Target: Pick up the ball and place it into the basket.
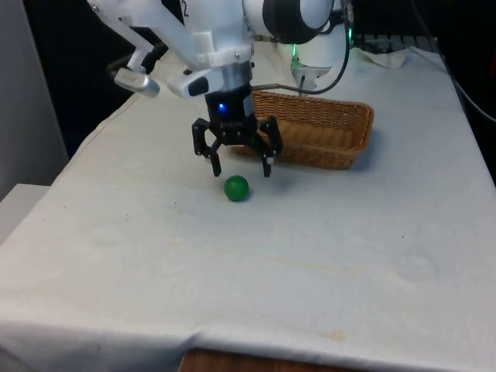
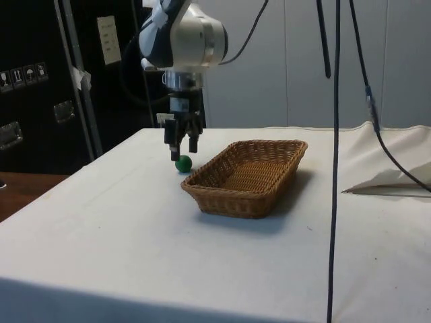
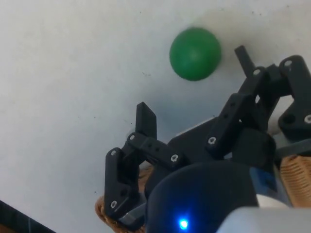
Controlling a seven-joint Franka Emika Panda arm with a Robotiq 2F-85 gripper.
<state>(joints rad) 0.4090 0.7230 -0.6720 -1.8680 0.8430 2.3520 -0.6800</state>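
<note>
The gripper [image 1: 241, 165] hangs just above the white cloth [image 1: 232, 256], its two black fingers [image 1: 216, 161] spread apart with nothing between them. The green ball [image 1: 237, 188] lies on the cloth a little below and ahead of the fingertips, apart from them; in the front view it sits just nearer the camera than the gap between the fingers. In the wrist view the ball [image 3: 195, 53] lies beyond the fingertips [image 3: 146, 118], closer to one finger than to the other, with bare cloth between it and both. In the side view the gripper [image 2: 183, 145] stands over the ball [image 2: 183, 163], which seems to be partly behind the fingertips there, though how far apart they are is hard to judge from that angle. The wicker basket [image 1: 325, 132] sits just behind the gripper, on the side away from the ball, and its near corner [image 2: 195, 183] is close to the ball without touching it.
</note>
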